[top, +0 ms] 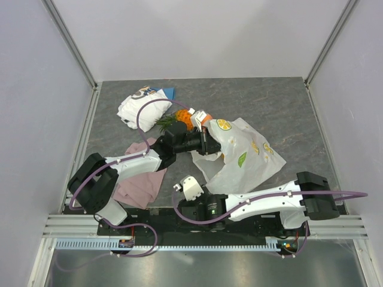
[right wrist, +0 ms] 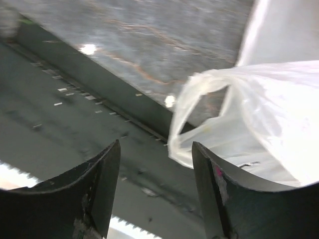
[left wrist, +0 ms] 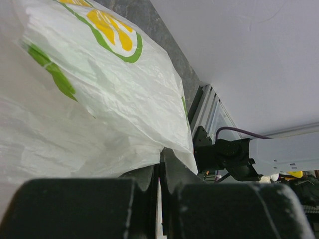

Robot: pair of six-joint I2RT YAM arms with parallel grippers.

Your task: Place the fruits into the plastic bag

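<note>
The plastic bag (top: 245, 156), translucent white with lemon and leaf print, lies crumpled at the table's middle right. My left gripper (top: 207, 142) is shut on the bag's upper left edge; in the left wrist view the jaws (left wrist: 162, 160) pinch the film (left wrist: 99, 109). The orange pineapple (top: 183, 120) with its green crown lies just behind that gripper. A small orange-red fruit (top: 204, 118) sits beside it at the bag's edge. My right gripper (top: 187, 187) is open and empty near the front edge. In the right wrist view (right wrist: 155, 149) a bag handle loop (right wrist: 199, 117) hangs just beyond the right finger. Other fruits are hidden.
A white folded cloth (top: 139, 108) lies at the back left, with a blue item behind it. A pink cloth (top: 140, 182) lies under the left arm. The metal front rail (top: 203, 230) runs below the right gripper. Walls enclose the table.
</note>
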